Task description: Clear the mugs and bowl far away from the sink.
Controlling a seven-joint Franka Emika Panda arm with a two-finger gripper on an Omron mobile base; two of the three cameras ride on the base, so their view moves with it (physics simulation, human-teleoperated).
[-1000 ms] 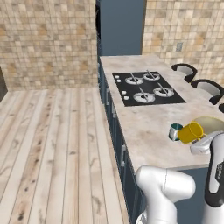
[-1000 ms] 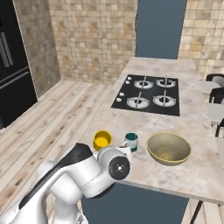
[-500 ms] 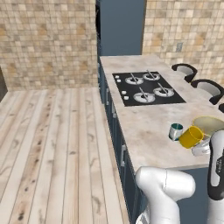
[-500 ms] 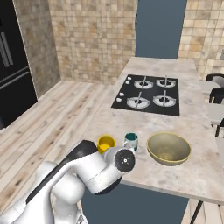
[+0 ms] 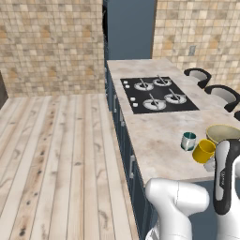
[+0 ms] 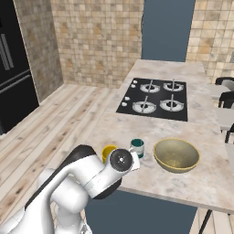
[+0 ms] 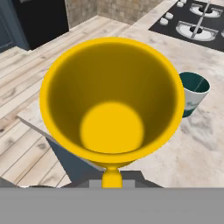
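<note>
Near front edge of beige marble counter (image 5: pixel 154 140), yellow mug (image 5: pixel 204 151) sits close against white arm's wrist, its open mouth looming large toward hand camera (image 7: pixel 111 100), handle at bottom of that view. Fingertips hidden; cannot tell whether gripper is closed on mug or how far open. Teal mug (image 6: pixel 137 147) stands upright just beside yellow one, stove side. Olive-tan bowl (image 6: pixel 176 155) rests near teal mug, apart from it. Black stovetop (image 6: pixel 154 99) lies farther back on counter.
</note>
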